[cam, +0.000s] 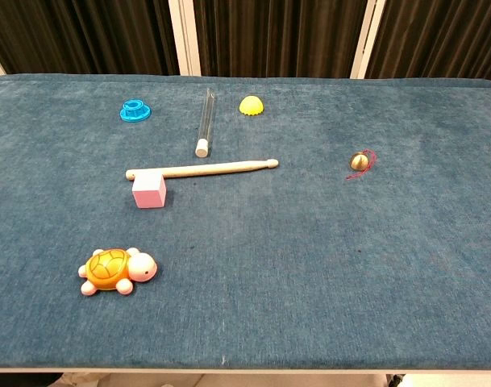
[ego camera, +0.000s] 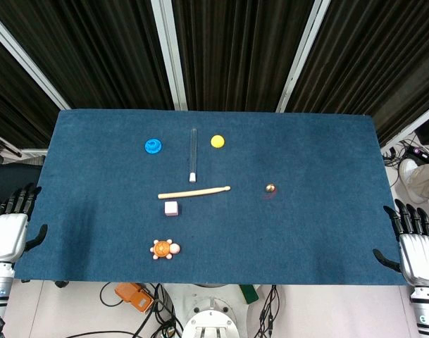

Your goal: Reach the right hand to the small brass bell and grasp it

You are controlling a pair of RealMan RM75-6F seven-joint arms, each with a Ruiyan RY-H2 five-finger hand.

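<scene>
left hand (ego camera: 8, 229): seen only in head view, off the table's (ego camera: 327, 232) left edge; fingers apart, nothing held.
turtle toy (cam: 116, 271): left of and nearer than the drumstick (cam: 201, 169); shell pattern resolved only in chest view.
blue ring (cam: 134, 110): beyond the drumstick, to its left.
pink cube (cam: 149, 190): just off the drumstick's near side close to its left end, per head view.
clear tube (cam: 204, 122): just beyond the drumstick, white cap toward it.
yellow dome (cam: 251, 105): beyond the drumstick's right end.
small brass bell (cam: 359, 161): right of the drumstick tip, well apart; red cord seen clearly in chest view only.
right hand (ego camera: 416, 243): head view only, at the table's right edge, far from the bell; fingers spread, nothing held.
</scene>
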